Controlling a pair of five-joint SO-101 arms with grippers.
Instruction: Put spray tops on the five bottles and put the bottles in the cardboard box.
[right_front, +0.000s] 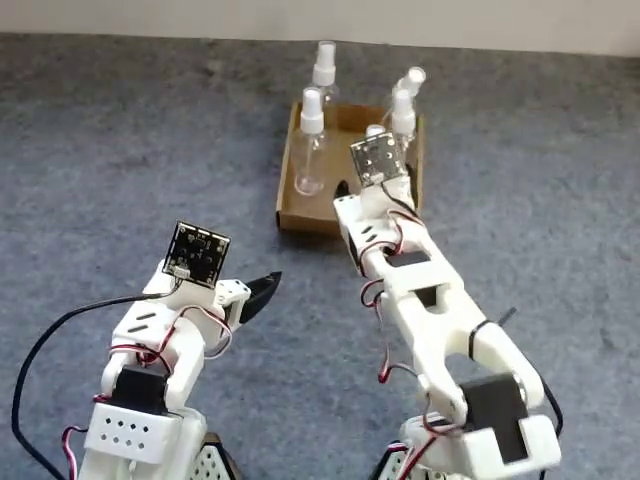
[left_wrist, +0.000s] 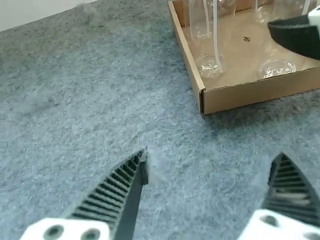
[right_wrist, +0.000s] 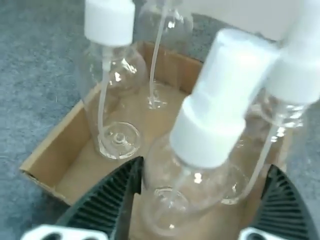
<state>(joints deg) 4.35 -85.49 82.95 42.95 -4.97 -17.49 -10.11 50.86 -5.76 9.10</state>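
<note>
You have the right gripper (right_wrist: 205, 167) spread wide, clasping nothing, astride one clear plastic bottle with a white spray top (right_wrist: 215, 115) that stands among other capped bottles (right_front: 311, 140) crowding the shallow cardboard box (right_front: 290, 205), while the left gripper (left_wrist: 212, 155) gapes empty over grey carpet (right_front: 120, 150) near the box.

Seen from above, the right arm's wrist (right_front: 378, 165) covers the bottle (right_wrist: 200, 185) between the right jaws. Only a sliver of white cap shows past it, and the near corner of the cardboard box (right_front: 288, 195) under those jaws is hidden too. Up close, that bottle's spray top (right_wrist: 225, 100) is a blur, and I can't tell whether either jaw touches the glass. Beyond those jaws, a rear bottle (right_wrist: 165, 25) is cut off at the top edge. Ahead of the left jaws, the boxed bottles (left_wrist: 209, 62) show lower parts only.
</note>
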